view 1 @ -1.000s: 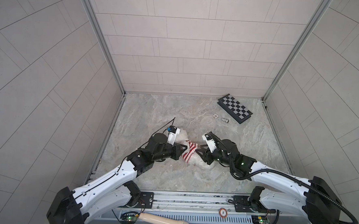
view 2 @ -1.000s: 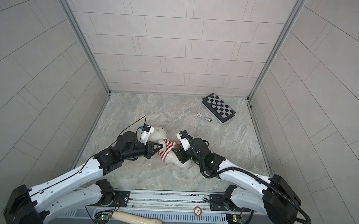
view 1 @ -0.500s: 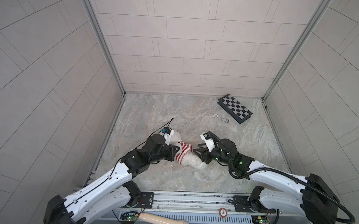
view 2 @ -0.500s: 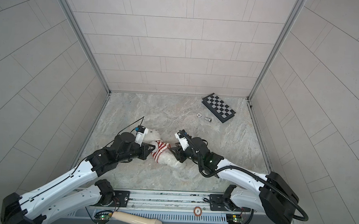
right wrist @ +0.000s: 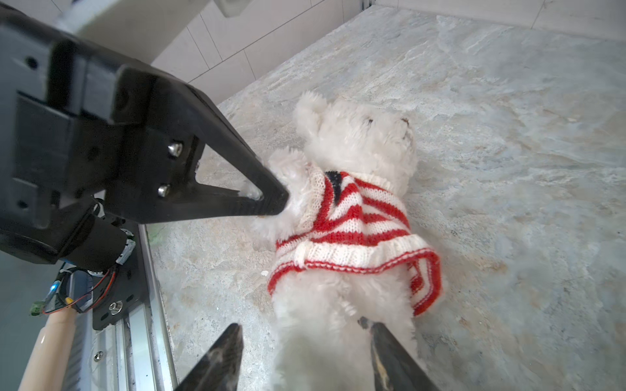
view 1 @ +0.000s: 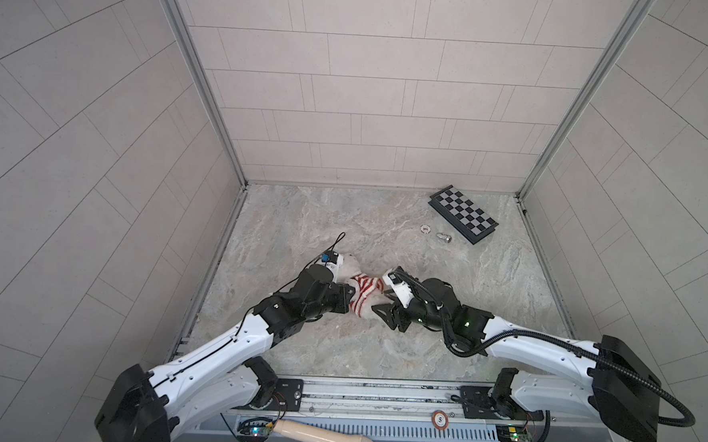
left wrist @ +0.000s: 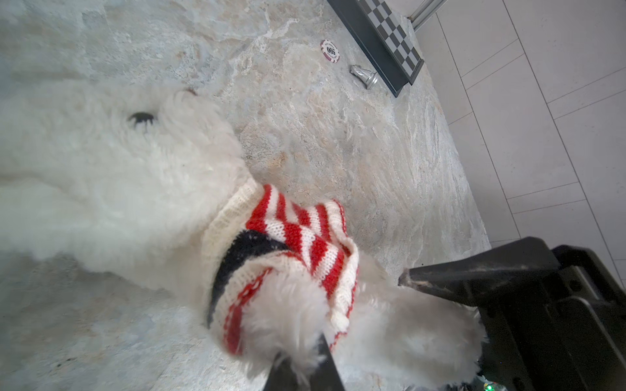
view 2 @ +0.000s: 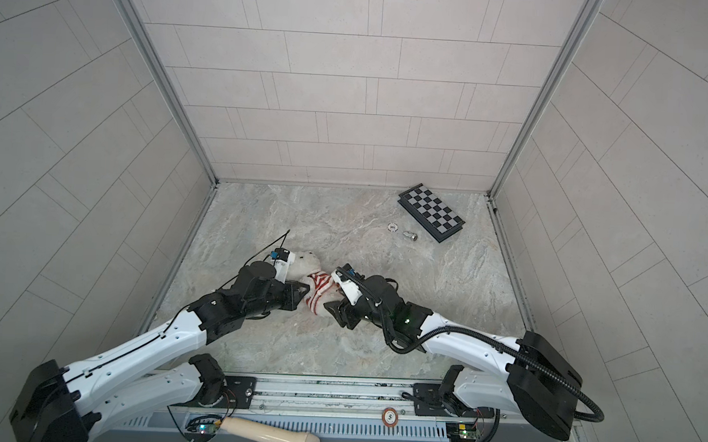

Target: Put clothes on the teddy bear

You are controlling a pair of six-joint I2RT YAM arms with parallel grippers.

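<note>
The teddy bear (view 1: pixel 349 267) (view 2: pixel 306 264) lies on the stone table, head toward the back left. A red-and-white striped knit garment (view 1: pixel 363 288) (right wrist: pixel 355 216) covers its chest, bunched up on one side. My left gripper (view 1: pixel 352 292) (left wrist: pixel 303 352) is shut on the furry arm that pokes out of a sleeve; in the right wrist view its fingers (right wrist: pixel 267 199) meet on that fur. My right gripper (view 1: pixel 381 303) (right wrist: pixel 305 333) is open, its jaws either side of the bear's bare lower body, one touching fur and one apart from it.
A folded checkerboard (view 1: pixel 463 213) lies at the back right, with a poker chip (view 1: pixel 426 228) and a small silver piece (view 1: pixel 443 237) beside it. A wooden handle (view 1: pixel 324 436) lies below the front rail (view 1: pixel 376 393). Walls close in the table on three sides.
The right gripper's jaws have spread wider around the bear's lower body. The left gripper has drawn the bear's arm and the bear slightly to the left.
</note>
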